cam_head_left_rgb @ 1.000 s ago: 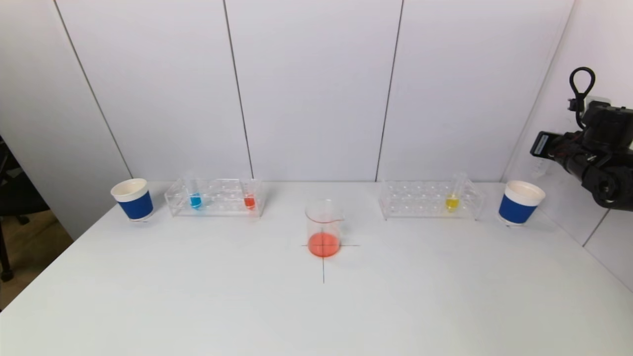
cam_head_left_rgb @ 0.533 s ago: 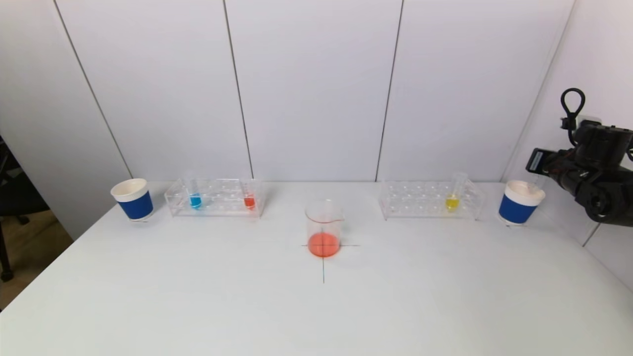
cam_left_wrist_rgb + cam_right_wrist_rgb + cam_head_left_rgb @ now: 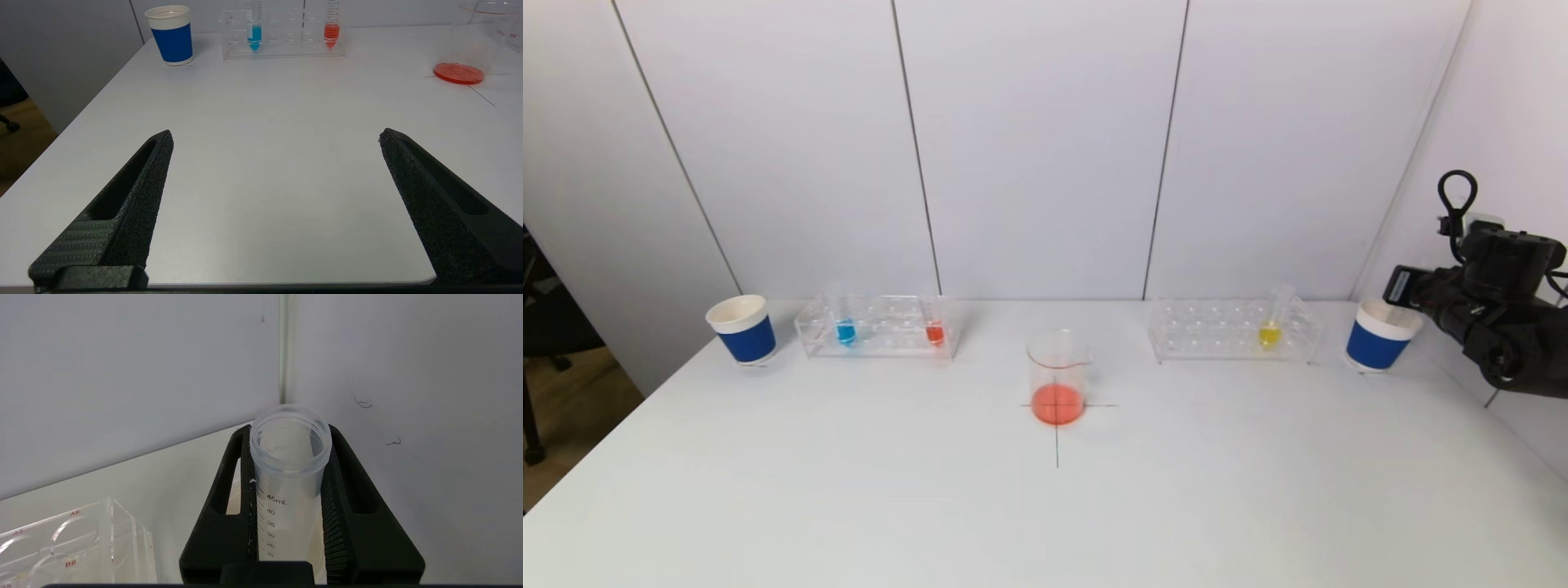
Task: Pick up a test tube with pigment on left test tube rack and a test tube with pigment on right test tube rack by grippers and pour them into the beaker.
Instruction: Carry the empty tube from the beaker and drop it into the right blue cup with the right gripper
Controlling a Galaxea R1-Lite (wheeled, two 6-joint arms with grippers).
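Clear glass beaker [image 3: 1058,377], frame centre on the white counter [image 3: 1045,506]: shallow orange-red liquid. Left clear acrylic rack [image 3: 879,326]: blue-filled tube [image 3: 845,324], red-filled tube [image 3: 935,326]. Right clear acrylic rack [image 3: 1235,330]: yellow-filled tube [image 3: 1270,319]. Right pincer [image 3: 288,465] clenched on empty graduated plastic tube [image 3: 288,473], above right blue-banded paper cup [image 3: 1382,335], tube base hidden. Left pincer [image 3: 276,136] released, low over counter.

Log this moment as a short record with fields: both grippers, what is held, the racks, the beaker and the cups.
right gripper: shut on empty clear plastic test tube, over the right blue paper cup
left gripper: open, empty, above the white table
left clear rack: blue-pigment tube, red-pigment tube
right clear rack: yellow-pigment tube
glass beaker: orange-red liquid at the bottom, on the cross mark
left blue paper cup: beside the left rack
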